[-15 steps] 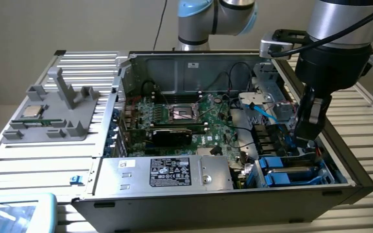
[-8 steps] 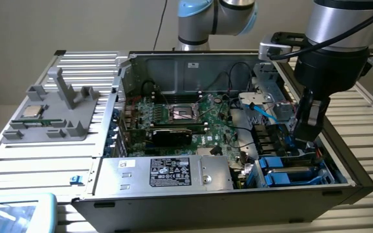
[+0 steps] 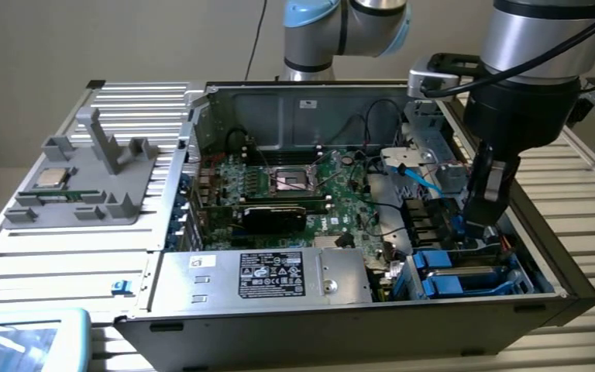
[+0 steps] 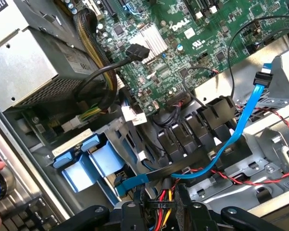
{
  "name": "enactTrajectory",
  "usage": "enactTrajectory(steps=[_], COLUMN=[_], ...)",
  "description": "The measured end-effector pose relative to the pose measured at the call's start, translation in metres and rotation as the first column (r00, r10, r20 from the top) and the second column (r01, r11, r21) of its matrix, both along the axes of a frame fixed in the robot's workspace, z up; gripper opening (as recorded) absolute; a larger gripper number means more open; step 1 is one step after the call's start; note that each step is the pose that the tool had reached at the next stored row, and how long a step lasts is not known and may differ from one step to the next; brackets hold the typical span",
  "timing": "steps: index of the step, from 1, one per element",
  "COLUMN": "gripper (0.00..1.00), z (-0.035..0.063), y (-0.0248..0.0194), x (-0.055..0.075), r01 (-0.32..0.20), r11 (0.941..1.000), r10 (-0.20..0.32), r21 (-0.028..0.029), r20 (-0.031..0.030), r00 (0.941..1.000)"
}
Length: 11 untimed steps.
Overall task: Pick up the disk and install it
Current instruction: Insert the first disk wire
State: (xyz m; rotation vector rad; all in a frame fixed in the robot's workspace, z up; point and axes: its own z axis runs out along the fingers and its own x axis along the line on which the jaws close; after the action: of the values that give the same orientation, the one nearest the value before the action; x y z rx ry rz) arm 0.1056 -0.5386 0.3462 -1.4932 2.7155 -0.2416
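gripper (image 3: 476,226) low inside case (image 3: 545,298) | fingers (image 4: 131,211) apart | disk (image 3: 463,277) in bay, just beside fingertips

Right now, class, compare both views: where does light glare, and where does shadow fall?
Exterior view: bright sheen on the arm's silver housing, a pale reflection in the glossy panel, shade inside the case around the gripper. Wrist view: the silver heatsink gleams, while the black brackets beside the blue cable look dark.

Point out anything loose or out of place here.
Two loose ends: the blue cable snakes across the black drive slots with one plug apparently unconnected, and a black connector hangs free over the motherboard.
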Motion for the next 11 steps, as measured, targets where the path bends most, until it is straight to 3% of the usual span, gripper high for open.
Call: enactTrajectory(steps=[10, 11], gripper=[0.36, 0.43], z=[-0.0008, -0.0007], y=[0.0008, 0.0014], x=[0.0, 0.0], r01=[0.0, 0.0], r11=[1.0, 1.0], r10=[0.0, 0.0], r21=[0.0001, -0.0001], r20=[-0.0001, -0.0002], r00=[1.0, 1.0])
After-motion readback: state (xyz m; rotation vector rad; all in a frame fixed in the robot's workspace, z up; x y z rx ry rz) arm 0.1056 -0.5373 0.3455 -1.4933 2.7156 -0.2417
